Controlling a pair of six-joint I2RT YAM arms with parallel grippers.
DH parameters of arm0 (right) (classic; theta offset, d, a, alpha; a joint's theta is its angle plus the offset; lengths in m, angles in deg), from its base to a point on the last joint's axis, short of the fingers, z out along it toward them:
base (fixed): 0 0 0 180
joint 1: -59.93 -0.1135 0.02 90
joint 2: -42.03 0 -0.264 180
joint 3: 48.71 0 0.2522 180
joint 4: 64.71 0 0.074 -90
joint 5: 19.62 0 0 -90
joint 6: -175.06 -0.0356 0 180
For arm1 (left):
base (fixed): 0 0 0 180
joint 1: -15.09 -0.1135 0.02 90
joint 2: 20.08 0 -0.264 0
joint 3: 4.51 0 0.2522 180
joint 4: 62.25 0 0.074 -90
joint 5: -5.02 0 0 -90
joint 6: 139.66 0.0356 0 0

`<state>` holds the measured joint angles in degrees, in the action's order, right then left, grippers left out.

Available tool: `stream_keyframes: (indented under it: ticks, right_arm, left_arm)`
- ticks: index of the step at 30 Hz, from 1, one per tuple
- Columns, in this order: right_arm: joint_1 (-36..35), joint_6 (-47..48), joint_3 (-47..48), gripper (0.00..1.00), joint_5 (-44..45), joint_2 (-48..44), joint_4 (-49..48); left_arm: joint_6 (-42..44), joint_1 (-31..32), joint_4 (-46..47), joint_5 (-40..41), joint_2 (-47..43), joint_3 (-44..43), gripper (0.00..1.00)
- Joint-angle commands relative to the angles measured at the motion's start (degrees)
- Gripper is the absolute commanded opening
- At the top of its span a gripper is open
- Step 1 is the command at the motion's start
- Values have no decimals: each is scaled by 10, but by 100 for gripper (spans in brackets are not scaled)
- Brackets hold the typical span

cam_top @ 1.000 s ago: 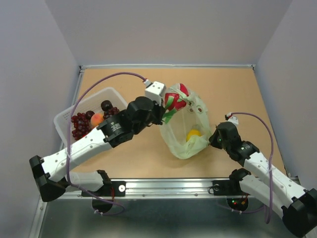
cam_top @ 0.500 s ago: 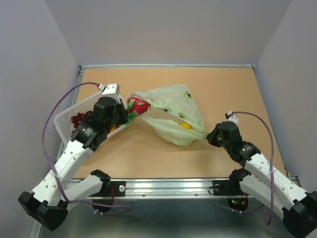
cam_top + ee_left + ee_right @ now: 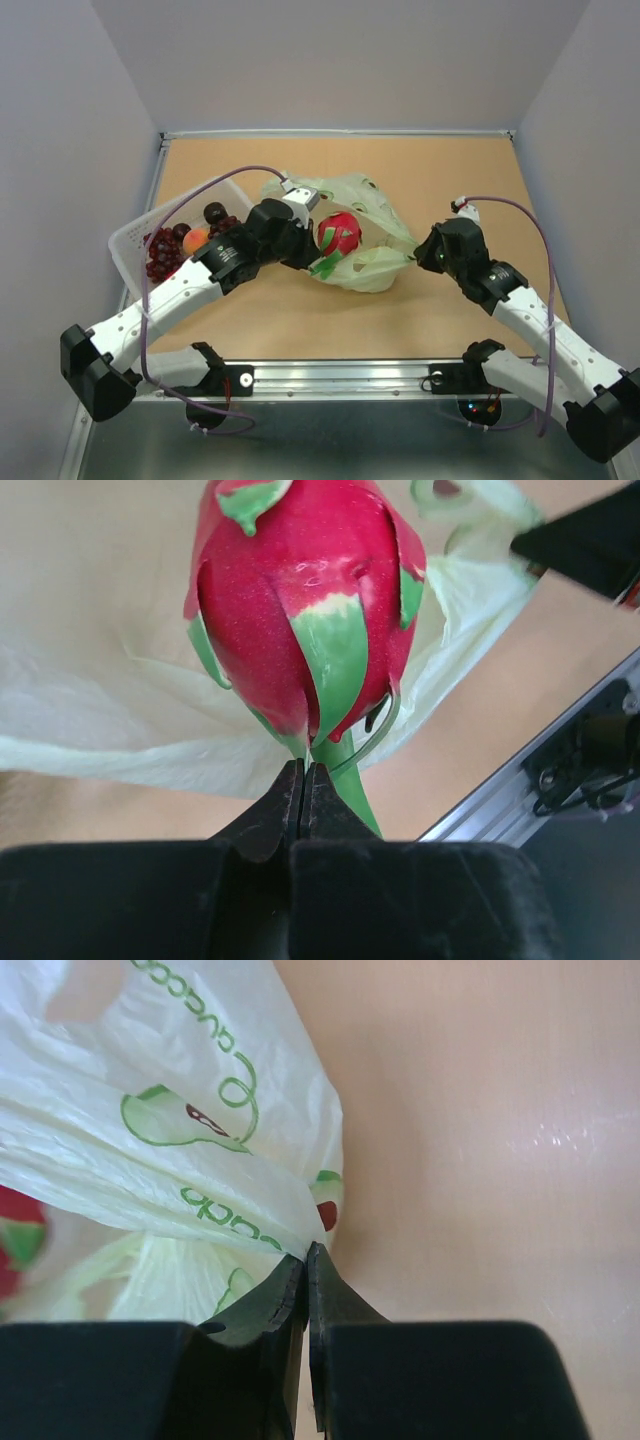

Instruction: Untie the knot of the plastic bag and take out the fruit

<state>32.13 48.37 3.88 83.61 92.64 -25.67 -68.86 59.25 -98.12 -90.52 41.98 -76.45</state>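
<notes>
The left arm is reaching high over the table [image 3: 470, 170], elbow bent, its left fingers [image 3: 295, 798] pinching shut on a green leaf tip of the dragon fruit [image 3: 300, 610], held over the plastic bag [image 3: 378, 212] mid-table. The fruit is looking light, hard and smooth, so the thin leaf is probably giving a slippery hold. The right fingers [image 3: 292, 1290] are clamping the flimsy bag's bunched edge, that arm stretching inward.
</notes>
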Motion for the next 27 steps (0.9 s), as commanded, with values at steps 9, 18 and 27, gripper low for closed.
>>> stream_keyframes:
  ticks: [9,18,27]
  right_arm:
    - [3,22,34,9,29,5,-15]
    - [3,7,-42,9,33,-31,-15]
    - [3,-7,-64,9,28,-66,-8]
  left_arm:
    - [47,46,73,-23,-45,-72,0]
    - [54,45,155,-151,-115,-106,0]
    - [-8,30,19,262,-97,-148,0]
